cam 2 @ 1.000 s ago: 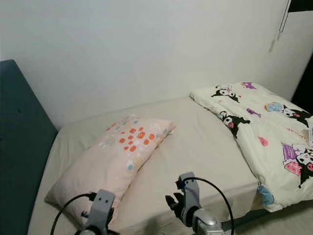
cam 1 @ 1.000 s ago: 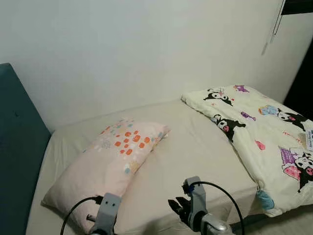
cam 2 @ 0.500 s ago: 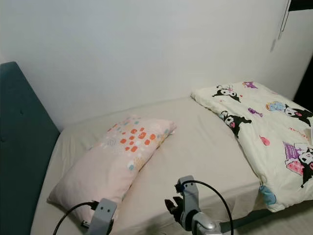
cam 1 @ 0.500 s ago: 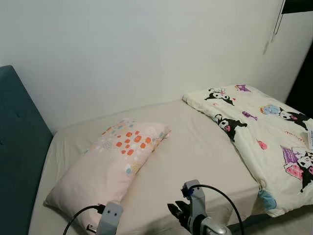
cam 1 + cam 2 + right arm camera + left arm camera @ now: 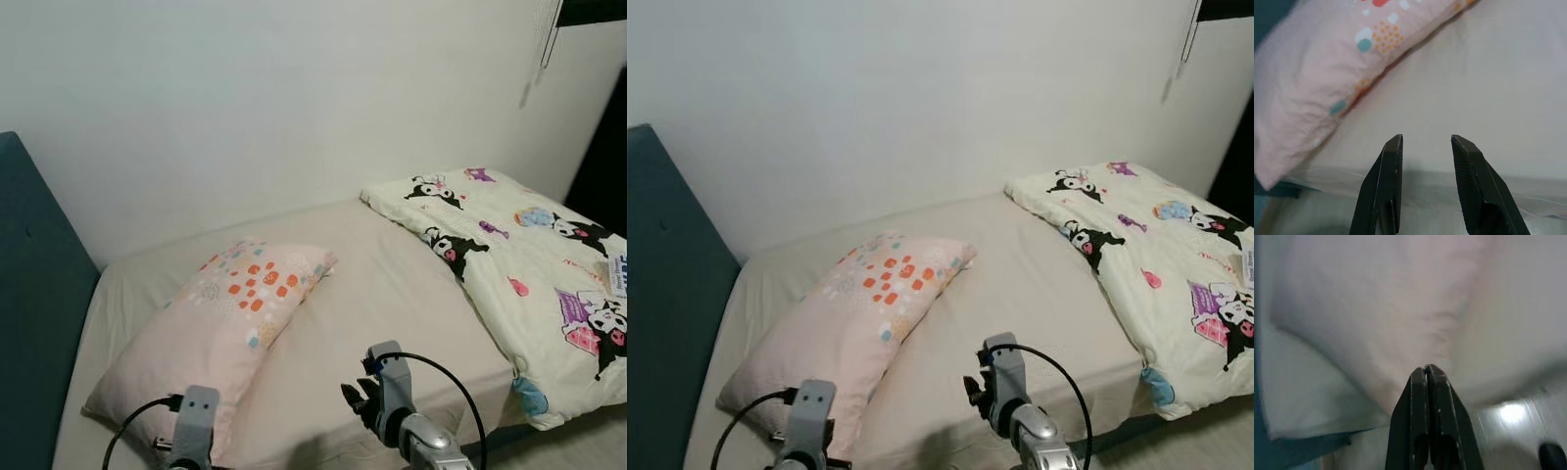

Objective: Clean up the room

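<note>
A pale pink pillow (image 5: pixel 220 323) with orange and teal dots lies slantwise on the beige bed sheet (image 5: pixel 392 294), its low end near the front left corner. A cream cartoon-print quilt (image 5: pixel 529 264) covers the bed's right part. My left gripper (image 5: pixel 1426 373) is shut, its tips just before the pillow's near corner (image 5: pixel 1400 333); the left wrist (image 5: pixel 191 431) sits low at the bed's front edge. My right gripper (image 5: pixel 1425 142) is open over the sheet (image 5: pixel 1474 88) beside the pillow (image 5: pixel 1327 88), at the front edge (image 5: pixel 377 392).
A dark teal headboard (image 5: pixel 34 323) rises at the left. A white wall (image 5: pixel 294 98) runs behind the bed. A dark opening (image 5: pixel 602 166) stands at the far right. Pale floor (image 5: pixel 578 450) lies below the quilt's corner.
The view has shifted a little. My left wrist has moved left and lower at the bed's front edge; the right arm stays about where it was.
</note>
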Motion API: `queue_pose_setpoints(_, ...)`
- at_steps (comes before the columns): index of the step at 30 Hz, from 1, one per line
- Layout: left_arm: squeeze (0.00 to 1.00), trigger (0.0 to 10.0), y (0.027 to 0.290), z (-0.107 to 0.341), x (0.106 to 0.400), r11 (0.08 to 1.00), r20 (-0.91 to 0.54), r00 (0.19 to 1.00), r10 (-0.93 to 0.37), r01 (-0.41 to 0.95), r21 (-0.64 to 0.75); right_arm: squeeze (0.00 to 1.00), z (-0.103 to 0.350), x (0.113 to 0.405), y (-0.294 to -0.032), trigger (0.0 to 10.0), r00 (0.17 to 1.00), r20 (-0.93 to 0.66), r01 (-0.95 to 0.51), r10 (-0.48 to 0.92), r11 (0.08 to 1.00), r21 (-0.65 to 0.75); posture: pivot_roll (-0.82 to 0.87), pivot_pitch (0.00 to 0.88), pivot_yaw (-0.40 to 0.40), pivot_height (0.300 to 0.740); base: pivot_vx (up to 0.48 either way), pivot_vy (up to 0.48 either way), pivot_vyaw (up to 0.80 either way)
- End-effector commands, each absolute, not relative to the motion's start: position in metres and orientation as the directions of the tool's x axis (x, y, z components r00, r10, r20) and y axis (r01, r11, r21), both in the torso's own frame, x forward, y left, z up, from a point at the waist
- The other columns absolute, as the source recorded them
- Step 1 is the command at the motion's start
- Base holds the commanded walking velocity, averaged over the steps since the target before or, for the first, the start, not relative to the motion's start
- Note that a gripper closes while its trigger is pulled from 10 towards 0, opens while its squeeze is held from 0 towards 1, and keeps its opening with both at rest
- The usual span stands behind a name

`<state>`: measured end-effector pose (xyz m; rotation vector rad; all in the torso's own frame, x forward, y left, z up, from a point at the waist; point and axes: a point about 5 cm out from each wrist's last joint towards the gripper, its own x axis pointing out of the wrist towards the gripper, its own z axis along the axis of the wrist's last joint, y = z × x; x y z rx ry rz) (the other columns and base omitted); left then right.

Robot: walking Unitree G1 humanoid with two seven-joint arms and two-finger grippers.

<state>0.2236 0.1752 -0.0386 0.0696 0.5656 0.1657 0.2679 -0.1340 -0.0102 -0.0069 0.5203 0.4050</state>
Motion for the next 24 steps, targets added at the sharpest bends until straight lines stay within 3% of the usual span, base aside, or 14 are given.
queue_pose_setpoints(1, 0.00, 10.0, 0.184, -0.038, 0.225, 0.955, -0.526, 0.799, 0.291, -0.276, 0.109, 0.00, -0.014, 0.266, -0.130, 10.0, 0.785, -0.498, -0.398, 0.368, 0.916, 0.050, -0.08, 0.000, 0.026, 0.738, 0.000, 0.000, 0.00)
queue_pose_setpoints(15, 0.00, 10.0, 0.184, -0.018, 0.244, 0.935, -0.416, 0.846, 0.333, -0.354, 0.028, 0.00, -0.002, 0.273, -0.137, 10.0, 0.841, -0.418, -0.400, 0.345, 0.915, -0.049, -0.07, 0.000, 0.015, 0.738, 0.000, 0.000, 0.00)
queue_pose_setpoints(21, 0.00, 10.0, 0.172, -0.021, 0.238, 0.984, -0.400, 0.900, 0.172, -0.142, 0.104, 0.00, -0.003, 0.276, -0.135, 10.0, 0.832, -0.432, -0.360, 0.348, 0.931, 0.058, -0.06, 0.000, 0.013, 0.738, 0.000, 0.000, 0.00)
queue_pose_setpoints(24, 0.00, 10.0, 0.172, -0.023, 0.235, 0.987, -0.418, 0.894, 0.162, -0.144, 0.074, 0.00, -0.003, 0.278, -0.135, 10.0, 0.829, -0.436, -0.343, 0.352, 0.934, 0.102, -0.06, 0.000, 0.015, 0.738, 0.000, 0.000, 0.00)
